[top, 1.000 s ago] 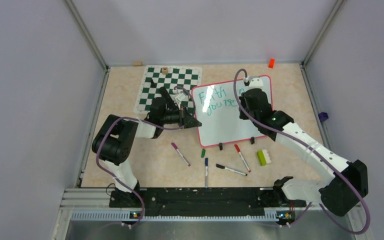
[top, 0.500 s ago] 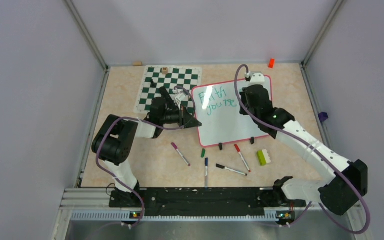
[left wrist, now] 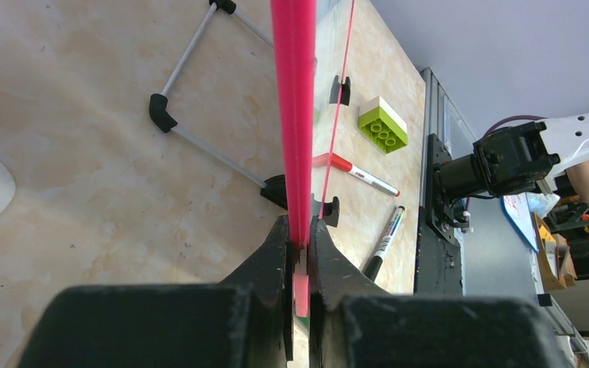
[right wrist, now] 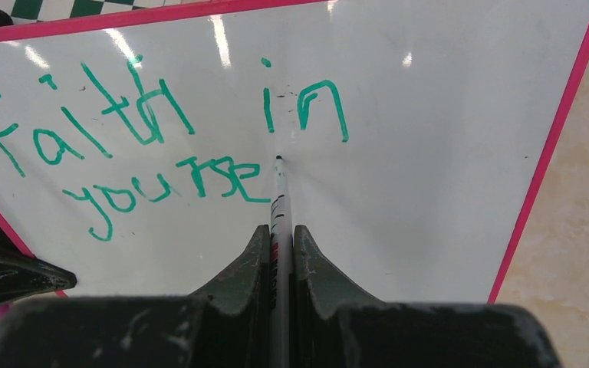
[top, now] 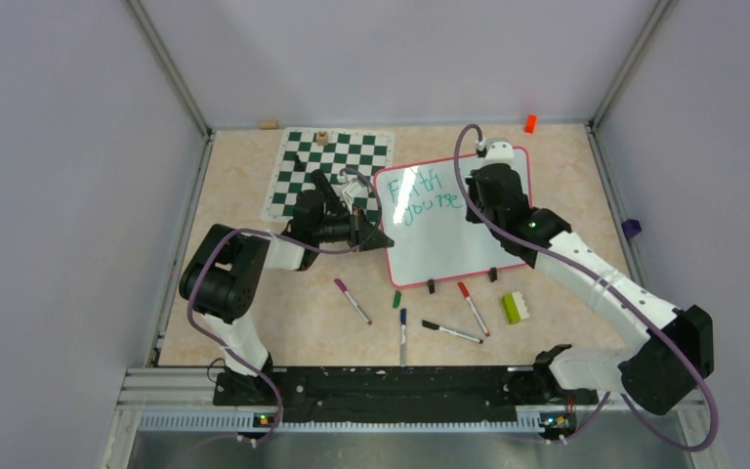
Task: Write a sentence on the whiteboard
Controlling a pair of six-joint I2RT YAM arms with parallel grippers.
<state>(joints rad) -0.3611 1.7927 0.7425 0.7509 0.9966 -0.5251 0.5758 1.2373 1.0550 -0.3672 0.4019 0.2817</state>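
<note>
The whiteboard [top: 449, 234] stands propped beside the chess mat [top: 337, 156]. The sentence [right wrist: 153, 115] reads "faith in / yourse". The right gripper [right wrist: 282, 238] clamps a marker [right wrist: 280, 192], tip on the board after "yourse". The left gripper [left wrist: 299, 253] pinches the board's pink frame [left wrist: 295, 115]. Loose markers [top: 473, 308] and a green brick [top: 515, 307] lie before the board.

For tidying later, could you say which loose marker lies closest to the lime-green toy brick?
The red-capped white marker, beside the lime-green brick; the black-capped marker lies farther off.

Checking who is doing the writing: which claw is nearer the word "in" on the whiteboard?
Right. The right claw hangs close by the word "in", its marker tip just under it. The left claw clamps the whiteboard at its left edge.
</note>
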